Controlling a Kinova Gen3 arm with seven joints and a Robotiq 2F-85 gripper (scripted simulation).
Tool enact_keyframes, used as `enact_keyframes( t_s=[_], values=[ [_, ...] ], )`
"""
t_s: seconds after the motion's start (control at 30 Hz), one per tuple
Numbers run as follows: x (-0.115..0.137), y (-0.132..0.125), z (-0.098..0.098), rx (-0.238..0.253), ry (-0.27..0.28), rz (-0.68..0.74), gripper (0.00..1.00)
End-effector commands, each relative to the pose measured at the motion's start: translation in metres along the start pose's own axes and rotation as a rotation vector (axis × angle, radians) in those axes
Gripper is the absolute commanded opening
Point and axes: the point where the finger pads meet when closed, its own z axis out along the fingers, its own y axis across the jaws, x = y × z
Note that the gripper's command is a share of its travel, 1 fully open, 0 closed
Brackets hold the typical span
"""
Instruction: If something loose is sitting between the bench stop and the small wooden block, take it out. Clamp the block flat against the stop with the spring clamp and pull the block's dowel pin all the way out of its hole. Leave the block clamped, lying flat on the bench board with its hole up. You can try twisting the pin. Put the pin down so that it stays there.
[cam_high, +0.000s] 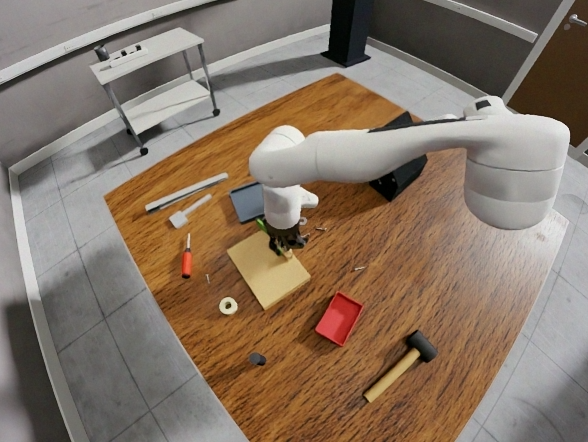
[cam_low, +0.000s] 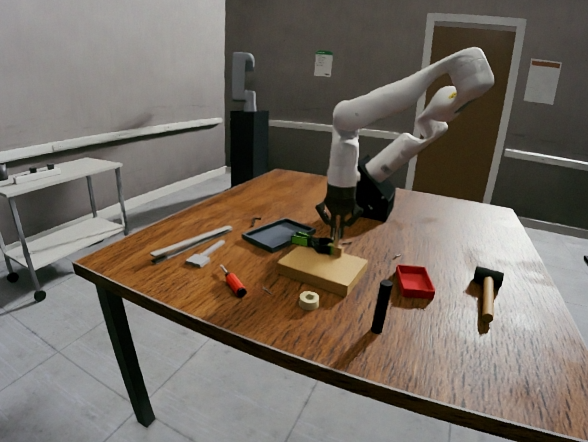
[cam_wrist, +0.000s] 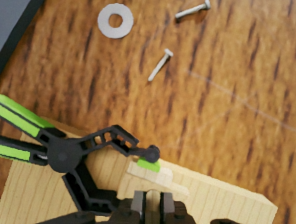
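A tan bench board (cam_high: 268, 270) lies mid-table. A black spring clamp with green handles (cam_wrist: 65, 152) sits at the board's far corner, its green-tipped jaw pressing on the small pale wooden block. It also shows in the exterior view (cam_low: 310, 241). My gripper (cam_wrist: 152, 207) points straight down over the block and is shut on the thin dowel pin (cam_low: 336, 235), which runs from the fingers down to the block (cam_low: 337, 250). The pin's lower end and the hole are hidden by my fingers. I cannot make out the bench stop.
A washer (cam_wrist: 115, 21) and two screws (cam_wrist: 160, 64) lie on the table beyond the board. Around it are a dark tray (cam_high: 247, 200), red tray (cam_high: 340, 317), hammer (cam_high: 400, 365), screwdriver (cam_high: 186, 257), tape roll (cam_high: 228, 305), black cylinder (cam_high: 257, 358) and black box (cam_high: 400, 165).
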Motion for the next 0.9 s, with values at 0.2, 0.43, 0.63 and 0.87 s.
enact_keyframes(
  t_s=[0.2,0.43,0.63,0.87],
  values=[
    [-0.0005,-0.0004,-0.0011,0.001,-0.002,-0.040,0.10],
    [-0.0005,-0.0004,-0.0011,0.001,-0.002,-0.061,0.10],
    [-0.0005,-0.0004,-0.0011,0.001,-0.002,-0.087,0.10],
    [-0.0005,-0.0004,-0.0011,0.001,-0.002,-0.116,0.10]
  ],
)
